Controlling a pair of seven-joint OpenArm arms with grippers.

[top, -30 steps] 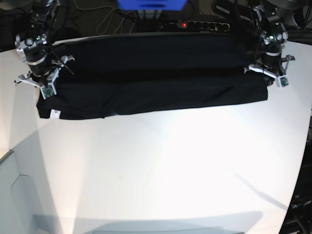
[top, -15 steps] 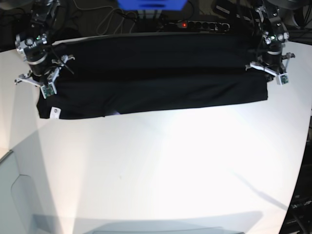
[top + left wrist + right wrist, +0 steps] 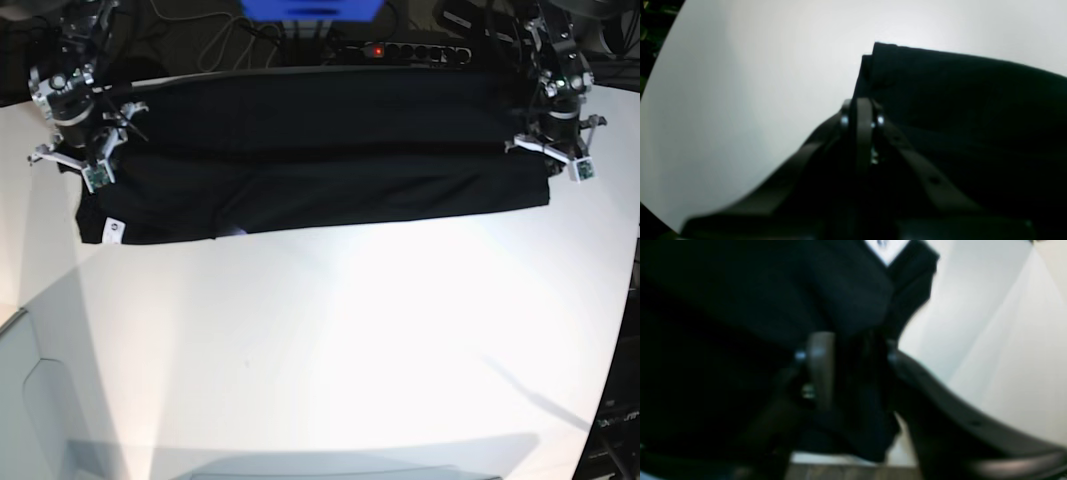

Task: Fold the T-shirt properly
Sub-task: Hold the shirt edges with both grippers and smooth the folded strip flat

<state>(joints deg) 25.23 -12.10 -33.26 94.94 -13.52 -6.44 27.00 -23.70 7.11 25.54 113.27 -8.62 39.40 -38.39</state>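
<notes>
1. Both arms have barely moved; shirt [image 3: 310,160] stays a long folded band across the table's [image 3: 350,340] far edge.
2. Right gripper [image 3: 853,353]: jaws now parted, cloth between them, grip unclear.
3. Left gripper [image 3: 862,115]: closed, apparently empty. Regrip both ends level before next fold.

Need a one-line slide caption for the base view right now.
Black T-shirt lies in a long band across the white table, left gripper and right gripper at its opposite ends.

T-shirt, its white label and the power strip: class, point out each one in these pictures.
T-shirt [image 3: 330,190], base view: middle of the folded black cloth.
white label [image 3: 113,229], base view: centre of the tag.
power strip [image 3: 400,50], base view: its black body.
</notes>
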